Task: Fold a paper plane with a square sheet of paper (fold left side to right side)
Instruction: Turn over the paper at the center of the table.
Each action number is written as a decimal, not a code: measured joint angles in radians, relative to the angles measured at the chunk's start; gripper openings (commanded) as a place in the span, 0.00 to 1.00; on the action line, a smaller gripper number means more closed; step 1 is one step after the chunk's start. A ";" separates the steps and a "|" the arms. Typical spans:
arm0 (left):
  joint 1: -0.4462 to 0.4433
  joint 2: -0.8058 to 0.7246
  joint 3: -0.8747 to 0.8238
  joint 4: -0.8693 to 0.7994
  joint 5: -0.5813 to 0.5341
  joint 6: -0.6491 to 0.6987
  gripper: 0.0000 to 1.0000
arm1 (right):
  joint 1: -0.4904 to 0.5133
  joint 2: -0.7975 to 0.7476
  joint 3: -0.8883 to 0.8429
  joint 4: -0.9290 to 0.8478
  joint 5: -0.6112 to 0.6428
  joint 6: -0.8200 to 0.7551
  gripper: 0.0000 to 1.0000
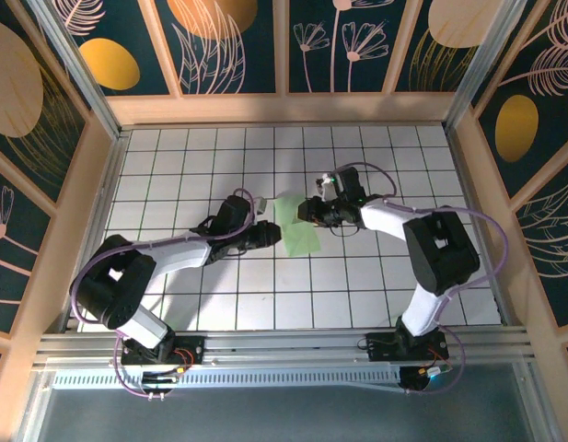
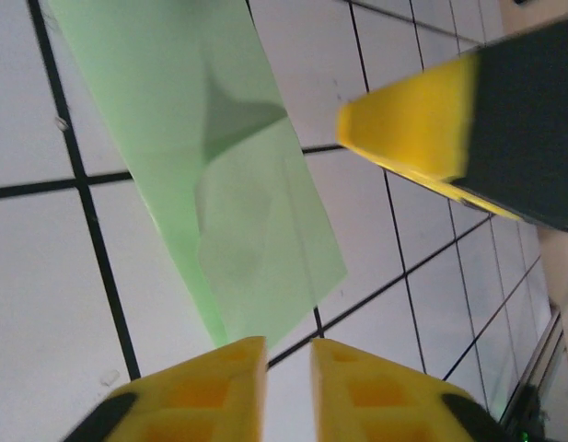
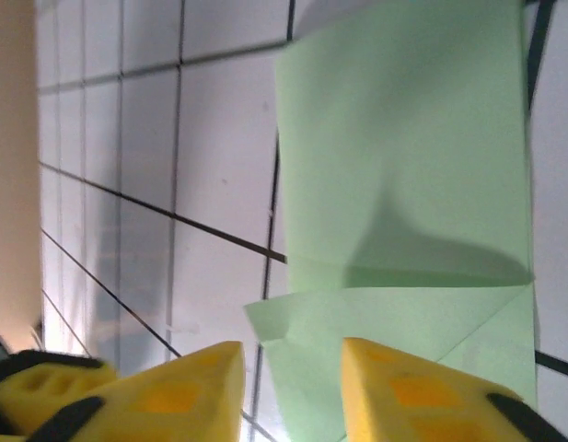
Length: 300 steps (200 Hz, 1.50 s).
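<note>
A pale green sheet of paper [image 1: 299,232] lay flat on the tiled table [image 1: 376,285] between the two arms. It appeared folded into a narrow strip with a slanting flap creased across one end. The left tool [image 2: 288,359], its jaws parted only a crack, sat at the strip's edge with nothing between them. The right tool [image 3: 293,368], jaws somewhat wider apart, hovered over the flap's corner, also gripping nothing. The work appeared to stand between folds, early in shaping the plane's nose. The next move would likely call for one tool to pin the strip while the other lifted an edge and pressed a clean crease.
</note>
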 measured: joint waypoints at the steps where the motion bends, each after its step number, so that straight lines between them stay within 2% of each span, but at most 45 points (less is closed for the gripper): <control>1: 0.001 0.001 0.000 0.002 0.000 -0.002 0.26 | -0.001 -0.003 -0.002 0.000 0.003 0.001 0.47; 31: 0.023 0.052 -0.002 0.072 0.006 -0.040 0.32 | -0.043 -0.104 -0.093 0.055 0.050 0.008 0.72; 46: 0.028 0.097 0.005 0.089 0.013 -0.047 0.36 | -0.068 -0.142 -0.142 0.077 0.061 0.027 0.79; 62: 0.029 0.154 0.031 0.094 0.025 -0.048 0.37 | -0.089 -0.171 -0.183 0.098 0.067 0.036 0.82; 98: 0.029 0.248 0.108 0.091 0.025 -0.040 0.38 | -0.097 -0.204 -0.221 0.114 0.068 0.041 0.83; 115: 0.029 0.272 0.135 0.091 0.022 -0.035 0.35 | -0.098 -0.218 -0.231 0.114 0.068 0.040 0.83; 152: 0.029 0.304 0.164 0.089 0.022 -0.018 0.17 | -0.106 -0.226 -0.237 0.113 0.059 0.029 0.79; 169: 0.029 0.312 0.173 0.085 0.013 -0.014 0.07 | -0.112 -0.226 -0.237 0.113 0.040 0.016 0.74; 188: 0.029 0.310 0.171 0.091 -0.002 -0.008 0.00 | -0.113 -0.226 -0.237 0.114 0.008 0.002 0.69; 216: 0.029 0.260 0.117 0.131 -0.027 -0.019 0.00 | -0.109 -0.216 -0.237 0.142 -0.043 -0.004 0.67; 253: 0.029 0.169 0.029 0.221 -0.047 -0.060 0.00 | -0.068 -0.151 -0.236 0.227 -0.069 0.025 0.72; 300: 0.029 0.157 -0.009 0.271 -0.055 -0.090 0.00 | -0.016 -0.024 -0.185 0.316 -0.071 0.068 0.73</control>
